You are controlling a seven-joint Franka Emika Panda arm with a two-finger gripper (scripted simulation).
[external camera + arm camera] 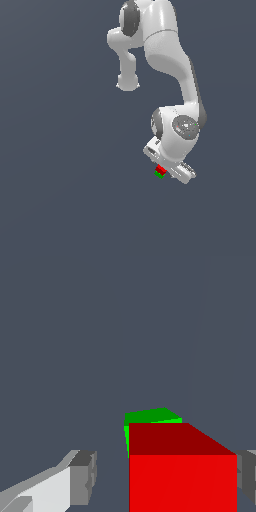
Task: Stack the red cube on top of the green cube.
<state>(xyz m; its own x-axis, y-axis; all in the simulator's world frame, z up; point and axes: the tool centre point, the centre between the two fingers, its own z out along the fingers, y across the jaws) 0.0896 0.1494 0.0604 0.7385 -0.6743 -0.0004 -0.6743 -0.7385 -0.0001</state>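
So my white Panda arm [170, 65] is low over the floor, gripper [165, 169] spread wide; only one finger looks near the tiny bright red plain cube [182, 476], which sits on the same-sized green cube [150, 417]. I'd lift straight up without nudging the stack.

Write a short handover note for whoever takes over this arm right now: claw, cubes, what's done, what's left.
Claw: open; in the wrist view there is a gap between one finger and the red cube.
Red cube: apparently on the green cube, which shows just behind it.
Done: stack appears made.
Left: lift clear without nudging it; confirm it stands.
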